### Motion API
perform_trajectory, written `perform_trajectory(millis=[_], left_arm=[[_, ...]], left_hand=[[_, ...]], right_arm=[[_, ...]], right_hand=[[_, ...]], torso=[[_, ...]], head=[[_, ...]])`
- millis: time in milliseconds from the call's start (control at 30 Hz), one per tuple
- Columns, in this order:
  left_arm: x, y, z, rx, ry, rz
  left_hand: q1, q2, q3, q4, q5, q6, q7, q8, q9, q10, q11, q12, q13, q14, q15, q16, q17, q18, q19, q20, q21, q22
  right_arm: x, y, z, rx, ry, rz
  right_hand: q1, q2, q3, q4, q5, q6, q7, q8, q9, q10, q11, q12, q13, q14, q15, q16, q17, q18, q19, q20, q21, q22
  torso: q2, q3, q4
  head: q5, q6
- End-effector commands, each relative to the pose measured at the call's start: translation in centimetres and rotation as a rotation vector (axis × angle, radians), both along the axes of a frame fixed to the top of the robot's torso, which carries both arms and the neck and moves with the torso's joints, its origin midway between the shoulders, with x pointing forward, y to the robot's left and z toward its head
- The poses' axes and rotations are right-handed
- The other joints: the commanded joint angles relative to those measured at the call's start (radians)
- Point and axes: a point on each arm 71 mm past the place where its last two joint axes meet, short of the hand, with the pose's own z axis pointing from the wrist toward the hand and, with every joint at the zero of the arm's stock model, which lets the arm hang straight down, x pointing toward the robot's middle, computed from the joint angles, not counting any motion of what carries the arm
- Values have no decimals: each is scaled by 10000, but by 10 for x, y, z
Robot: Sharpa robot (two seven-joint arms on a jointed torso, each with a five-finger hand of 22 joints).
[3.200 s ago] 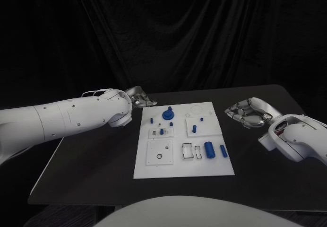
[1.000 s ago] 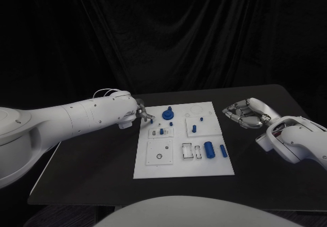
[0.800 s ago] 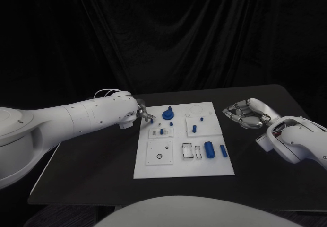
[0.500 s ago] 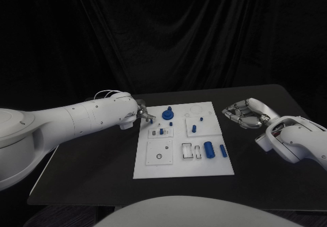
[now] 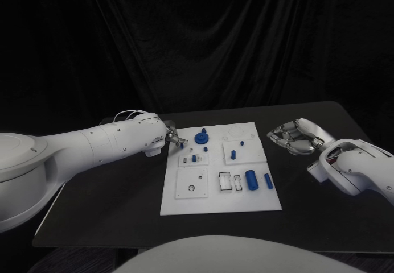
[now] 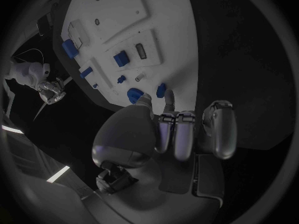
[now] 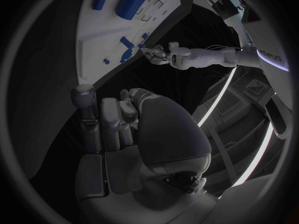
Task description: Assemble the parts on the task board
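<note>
Table [image 5: 123,222], black, across the lower frame, carrying the white task board [image 5: 221,199] at centre. Nearest on the board, lower right: a thick blue cylinder [image 5: 252,179] lying beside a thinner blue rod [image 5: 269,181]. Further up, small blue parts [image 5: 195,157] mid-board, then a blue knobbed part [image 5: 202,136] near the far left corner. At the board's upper left edge, left robot hand [image 5: 174,138], fingers drawn together, tips at a small blue peg [image 5: 181,145]; cannot tell whether clamped on it. Right of centre, off the board, right robot hand [image 5: 295,136] above the table, fingers curled in together on nothing
</note>
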Motion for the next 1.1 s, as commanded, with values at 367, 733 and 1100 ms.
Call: perform_trajectory(millis=[367,733,1100], left_arm=[[1,-4,-6,-111,-76,-44],[1,-5,-8,-230,-177,-131],[1,-7,-7,-404,-303,-299]], left_hand=[[121,22,91,-8,59,-68,-2,-65,-34,1043,48,27,2624,1059,83,65,2633,85,-65,29,-61,1911],[289,36,403,-2,772,25,-9,-252,-190,1043,50,27,2624,1059,94,65,2633,95,-98,53,-108,1902],[668,-97,1209,-58,1630,134,-70,-384,-260,1043,-4,27,2624,1059,53,65,2633,95,-106,18,-117,1906]], right_arm=[[-1,0,-3,-104,350,-38],[-1,0,-4,-136,442,-61],[-1,-1,-5,-188,580,-74]], right_hand=[[144,5,65,-83,65,15,18,60,12,14,-3,-11,9,-6,-37,53,12,63,-32,34,-62,895],[196,26,112,-140,100,22,19,67,17,6,-5,-16,0,-5,-39,55,10,68,-38,30,-91,890],[275,68,190,-226,127,23,21,75,23,-11,-4,-27,-19,-11,-42,51,-1,71,-39,26,-113,887]], torso=[[6,0,9],[16,-1,-2],[0,0,6]], head=[[-34,-2],[-41,-2],[-44,-2]])
